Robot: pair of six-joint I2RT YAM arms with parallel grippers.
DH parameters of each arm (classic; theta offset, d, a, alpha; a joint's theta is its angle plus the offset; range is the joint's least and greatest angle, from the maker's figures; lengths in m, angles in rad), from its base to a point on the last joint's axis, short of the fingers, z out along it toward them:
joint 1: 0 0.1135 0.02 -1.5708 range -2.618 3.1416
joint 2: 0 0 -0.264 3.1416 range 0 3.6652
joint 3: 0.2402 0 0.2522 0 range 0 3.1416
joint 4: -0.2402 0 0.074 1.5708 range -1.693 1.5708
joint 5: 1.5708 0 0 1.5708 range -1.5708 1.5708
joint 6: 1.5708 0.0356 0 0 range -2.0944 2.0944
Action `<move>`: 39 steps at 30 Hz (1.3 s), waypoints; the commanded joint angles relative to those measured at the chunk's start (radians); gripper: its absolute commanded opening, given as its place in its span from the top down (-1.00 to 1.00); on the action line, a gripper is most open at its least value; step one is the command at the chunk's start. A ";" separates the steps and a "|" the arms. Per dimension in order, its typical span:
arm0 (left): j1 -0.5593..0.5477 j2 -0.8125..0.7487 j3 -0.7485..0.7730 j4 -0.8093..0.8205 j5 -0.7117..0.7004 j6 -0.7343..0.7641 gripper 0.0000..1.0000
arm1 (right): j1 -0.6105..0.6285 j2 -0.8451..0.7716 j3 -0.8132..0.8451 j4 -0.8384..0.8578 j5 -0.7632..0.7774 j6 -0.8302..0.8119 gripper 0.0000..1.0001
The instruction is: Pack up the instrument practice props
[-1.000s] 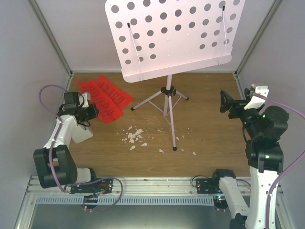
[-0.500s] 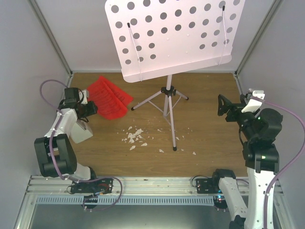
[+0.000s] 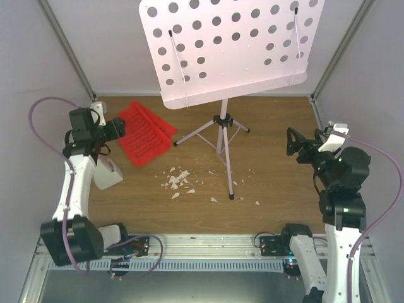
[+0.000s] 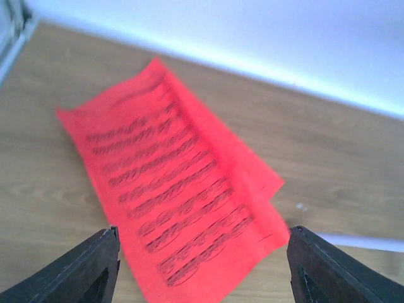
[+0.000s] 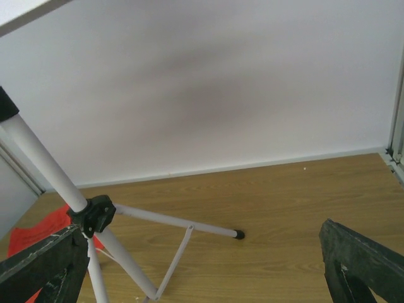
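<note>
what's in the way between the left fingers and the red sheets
Nothing visible: the open left fingers point down at the red sheets, which lie flat on the table with nothing between them.

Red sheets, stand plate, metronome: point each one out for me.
red sheets [image 4: 177, 202], left wrist view, middle of top sheet.
stand plate [image 3: 228, 29], top view, bare face between holes.
metronome [image 3: 110, 177], top view, sloping white side.

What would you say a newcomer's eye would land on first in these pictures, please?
The big pale perforated music-stand plate looms at the far middle on silver tripod legs. Next come the bright red sheets lying flat at far left, just ahead of the open left gripper, and white crumbs scattered mid-table.
</note>
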 commanded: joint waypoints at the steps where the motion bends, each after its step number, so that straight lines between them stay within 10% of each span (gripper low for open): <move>1: -0.085 -0.174 -0.042 0.105 0.068 -0.024 -0.48 | -0.003 -0.060 -0.072 0.084 -0.072 0.003 -0.99; 12: -0.676 -0.655 -0.454 0.403 -0.227 -0.426 -0.39 | -0.003 -0.094 -0.241 0.241 -0.158 0.213 -0.99; 21: -1.177 -0.313 -0.408 0.613 -0.496 -0.458 -0.37 | -0.003 -0.062 -0.362 0.242 -0.231 0.204 -0.99; 30: -1.246 0.033 -0.349 0.943 -0.404 -0.552 -0.29 | -0.003 -0.068 -0.402 0.169 -0.270 0.159 -0.99; 39: -1.186 0.207 -0.246 0.904 -0.441 -0.626 -0.37 | -0.003 -0.074 -0.430 0.195 -0.293 0.173 -0.99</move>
